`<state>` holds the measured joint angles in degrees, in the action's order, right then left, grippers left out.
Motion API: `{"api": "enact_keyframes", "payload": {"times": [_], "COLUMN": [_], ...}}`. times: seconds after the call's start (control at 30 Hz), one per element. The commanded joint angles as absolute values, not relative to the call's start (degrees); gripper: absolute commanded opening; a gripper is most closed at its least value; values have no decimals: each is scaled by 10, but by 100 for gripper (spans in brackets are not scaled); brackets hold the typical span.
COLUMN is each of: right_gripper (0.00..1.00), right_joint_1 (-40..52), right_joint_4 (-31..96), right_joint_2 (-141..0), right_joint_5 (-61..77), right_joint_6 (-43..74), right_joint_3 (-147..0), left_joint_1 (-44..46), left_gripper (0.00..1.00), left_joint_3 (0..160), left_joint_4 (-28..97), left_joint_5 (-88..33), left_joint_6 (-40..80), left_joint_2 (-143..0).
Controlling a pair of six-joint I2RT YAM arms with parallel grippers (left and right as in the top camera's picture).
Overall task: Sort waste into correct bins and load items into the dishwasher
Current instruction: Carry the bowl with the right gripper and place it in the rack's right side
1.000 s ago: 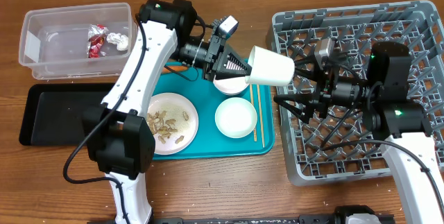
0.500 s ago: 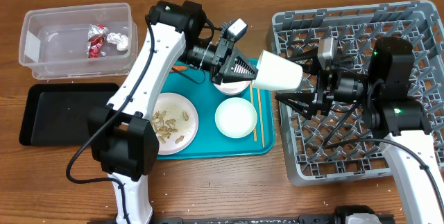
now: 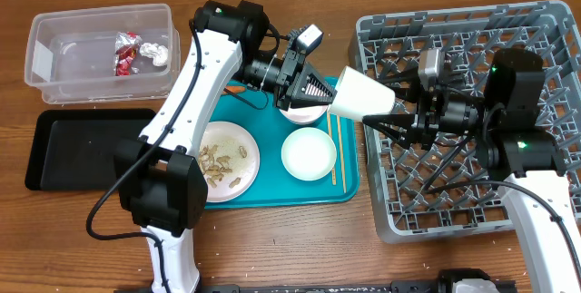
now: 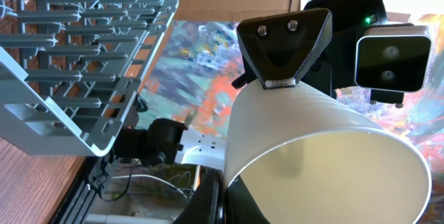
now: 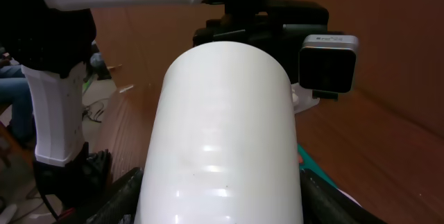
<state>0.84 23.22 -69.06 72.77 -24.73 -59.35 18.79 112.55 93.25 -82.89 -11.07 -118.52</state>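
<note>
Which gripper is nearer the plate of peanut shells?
Left. The left gripper, holding the cup, is up and right of the plate in the overhead view; the right gripper is farther right, jaws spread around the cup.

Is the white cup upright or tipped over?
Tipped on its side: the cup lies horizontal in mid-air between the left gripper and right gripper.

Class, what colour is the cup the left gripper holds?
The cup is plain white; shows best in the right wrist view.
</note>
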Motion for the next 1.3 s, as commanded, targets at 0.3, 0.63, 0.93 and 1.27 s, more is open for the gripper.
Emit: {"api": "enact_keyframes", "payload": {"times": [0.3,0.63,0.93,1.27], "right_gripper": [57,51,50,45], "right_joint_1": [15,8,-88,-280], "right_joint_4": [285,359,528,588], "right_joint_2": [-688,-684,-684,-706], "right_joint_5": [632,309,99,-18], "right_joint_6": [-179,-90,0,100], "right_joint_3": [-611,-622,-729,-753], "left_joint_1": [189,184,184,184], "left_gripper": [10,9,8,5], "left_joint_3": [1133,1133,1133,1133], "left_joint_4": [909,900,914,912], "left_joint_5": [-500,-163,40,85], "left_joint_6": [-10,147,250,260], "left_joint_2": [-1169,-1161,-1063,-978]}}
